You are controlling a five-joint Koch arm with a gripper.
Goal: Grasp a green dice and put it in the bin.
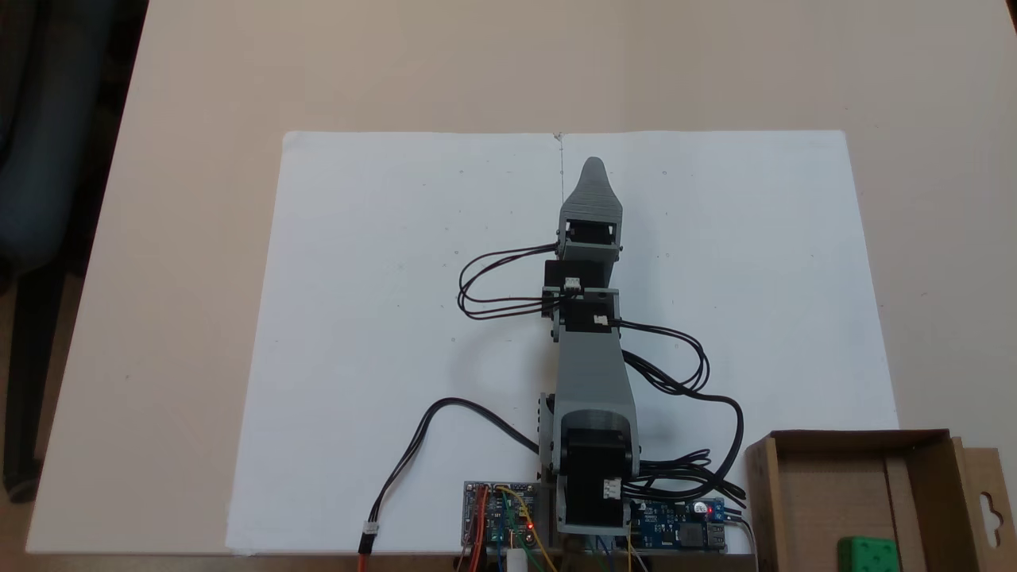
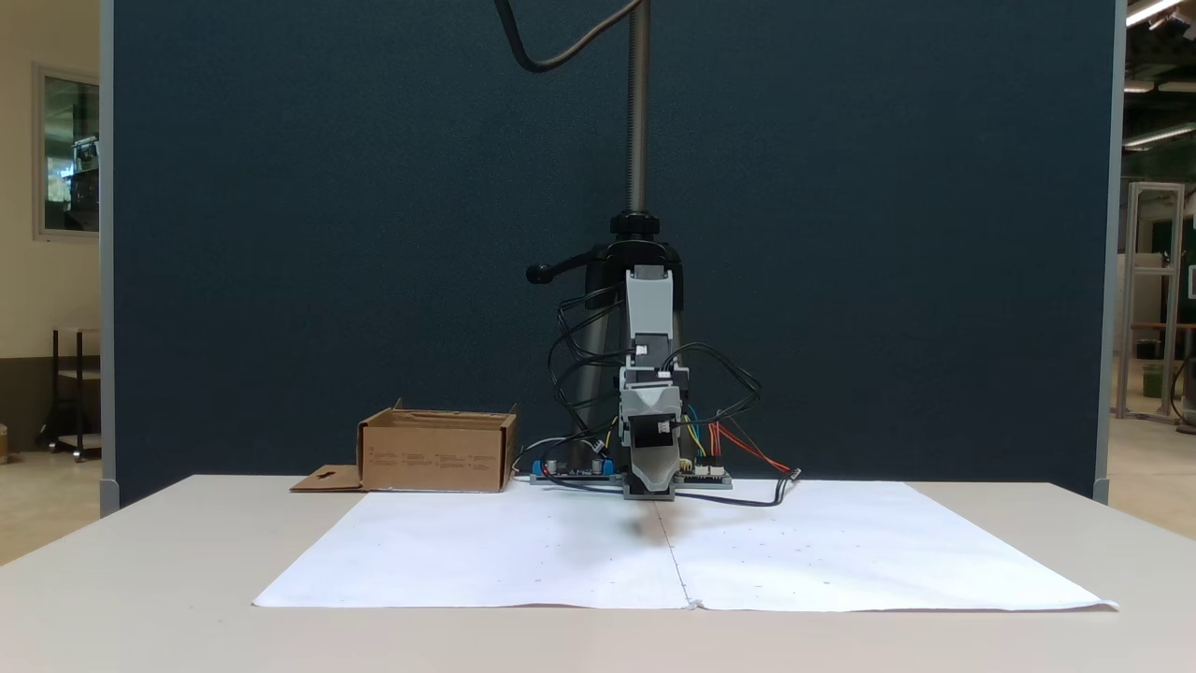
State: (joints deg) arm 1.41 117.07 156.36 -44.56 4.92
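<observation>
Green dice (image 1: 868, 554) sits inside the bin (image 1: 761, 492), on its floor near the bottom edge of a fixed view, partly cut off by the frame. Bin is a brown cardboard box at the lower right corner of that view, just beside the arm base; hang-tab flap (image 1: 987, 508) with cut-out slot sticks out on its right side. In a fixed view from the front the bin (image 2: 437, 453) stands left of the arm on the desk (image 2: 140, 579), flap (image 2: 327, 480) lying flat on the desk to its left; dice hidden by the bin walls there. Arm (image 1: 589, 373) stretches straight out from its base over the white paper (image 1: 381, 318), pointing along the centre fold. Jaws (image 1: 593, 168) are at the far end over the paper, well apart from bin and dice, holding nothing. From above 1 grey pointed tip shows; from the front the jaws (image 2: 651, 493) hang low just above the paper, stacked 1 behind the other, so cannot tell if spread or pressed together. Circuit boards (image 1: 499, 514) and black cables (image 1: 675, 381) cluster at the base.
</observation>
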